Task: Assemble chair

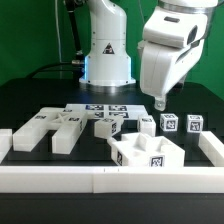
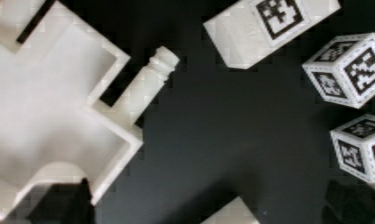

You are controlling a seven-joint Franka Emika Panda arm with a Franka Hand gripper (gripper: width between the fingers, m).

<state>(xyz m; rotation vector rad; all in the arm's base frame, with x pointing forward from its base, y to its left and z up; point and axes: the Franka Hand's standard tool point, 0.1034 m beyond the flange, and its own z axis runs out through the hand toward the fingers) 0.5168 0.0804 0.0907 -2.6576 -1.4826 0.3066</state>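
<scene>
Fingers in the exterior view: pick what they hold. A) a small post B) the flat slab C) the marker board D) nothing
D: the fingers hang in the air above the table, with nothing between them.

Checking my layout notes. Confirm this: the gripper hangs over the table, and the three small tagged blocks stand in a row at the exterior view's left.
Wrong side. The three small tagged blocks stand in a row at the exterior view's right, not its left; the exterior view shows it. The gripper does hang over the table.
</scene>
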